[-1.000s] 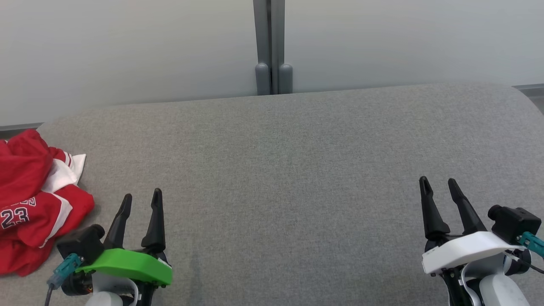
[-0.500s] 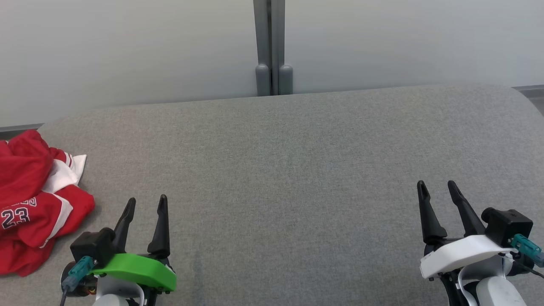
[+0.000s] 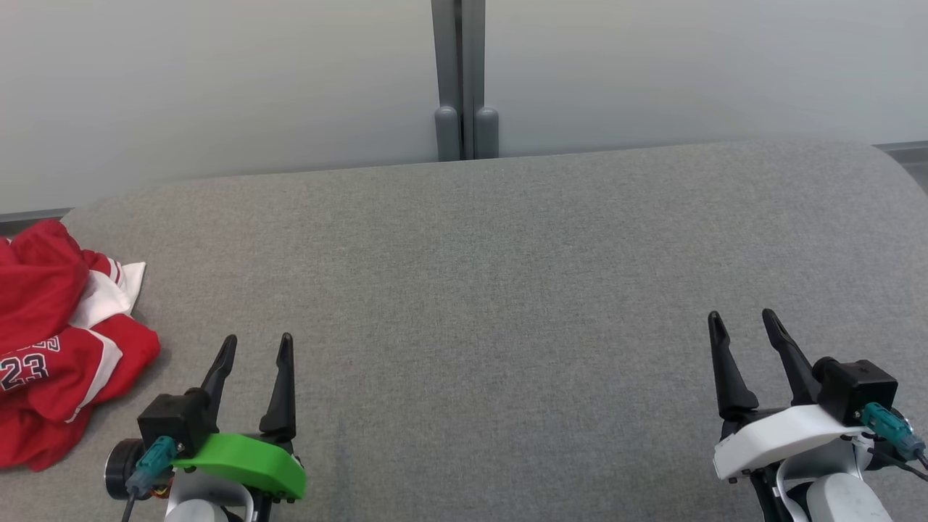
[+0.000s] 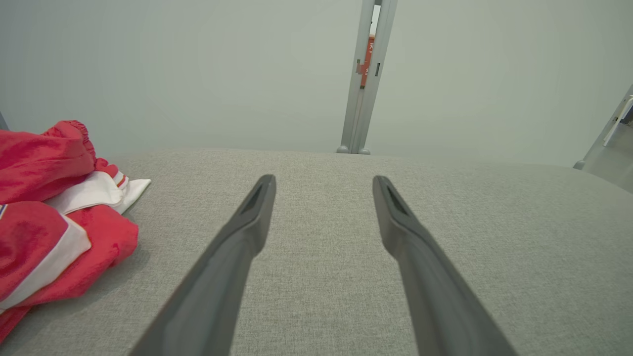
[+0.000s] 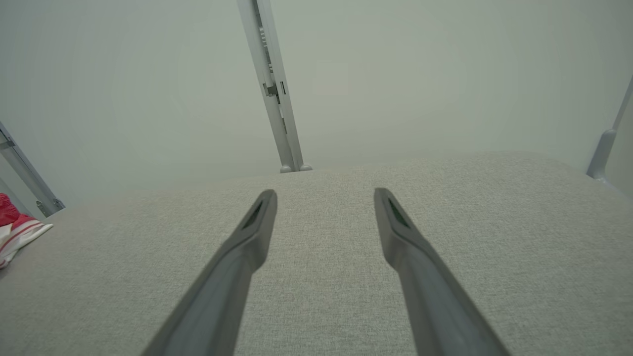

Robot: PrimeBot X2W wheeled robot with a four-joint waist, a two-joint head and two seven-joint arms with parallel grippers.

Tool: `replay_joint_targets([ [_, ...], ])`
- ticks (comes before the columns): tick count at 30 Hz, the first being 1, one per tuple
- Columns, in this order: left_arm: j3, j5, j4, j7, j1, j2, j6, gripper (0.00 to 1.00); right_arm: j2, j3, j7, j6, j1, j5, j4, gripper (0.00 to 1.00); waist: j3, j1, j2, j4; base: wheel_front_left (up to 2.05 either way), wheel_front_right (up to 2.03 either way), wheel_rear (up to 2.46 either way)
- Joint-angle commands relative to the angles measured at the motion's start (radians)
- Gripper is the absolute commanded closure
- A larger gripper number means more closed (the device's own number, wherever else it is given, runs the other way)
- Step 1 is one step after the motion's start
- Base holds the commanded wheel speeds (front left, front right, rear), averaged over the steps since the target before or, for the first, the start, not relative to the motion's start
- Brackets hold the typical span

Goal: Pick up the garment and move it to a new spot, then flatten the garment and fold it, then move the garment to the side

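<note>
A crumpled red and white garment (image 3: 51, 341) with the number 23 lies at the left edge of the grey padded surface (image 3: 493, 290). It also lies at the left in the left wrist view as the garment (image 4: 44, 222), and a corner of the garment (image 5: 15, 227) peeks in at the far left of the right wrist view. My left gripper (image 3: 257, 348) hovers open to the garment's right, apart from it, with nothing between its fingers. Far over at the lower right, my right gripper (image 3: 743, 325) is open and empty too.
A pale wall panel with a grey vertical post (image 3: 464, 80) stands behind the surface. The surface's far edge curves down at the back left and right. Another metal post (image 5: 606, 143) stands at the right.
Both grippers have drawn back toward the bottom of the head view; the left one has also shifted slightly right. The garment has not moved.
</note>
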Motion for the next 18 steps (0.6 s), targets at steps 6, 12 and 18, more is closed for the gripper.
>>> replay_joint_targets([
  [6, 0.001, 0.051, 0.013, -0.017, -0.021, -0.006, -0.003, 0.0, -0.001, 0.0, -0.016, 0.0, -0.006, -0.047, 0.004, 0.0, 0.003, -0.0001, 0.0, 0.001, 0.0, 0.0, 0.0],
  [12, 0.002, 0.086, 0.025, -0.028, -0.028, -0.009, -0.003, 0.0, -0.001, 0.001, -0.025, 0.0, -0.009, -0.074, 0.005, 0.0, 0.007, -0.0001, 0.0, 0.004, 0.0, 0.0, 0.0],
  [18, 0.007, 0.092, 0.029, -0.029, -0.024, -0.012, -0.003, 0.0, 0.001, -0.004, -0.027, 0.0, -0.008, -0.073, 0.004, 0.0, 0.009, -0.0001, 0.0, 0.009, 0.0, 0.0, 0.0],
])
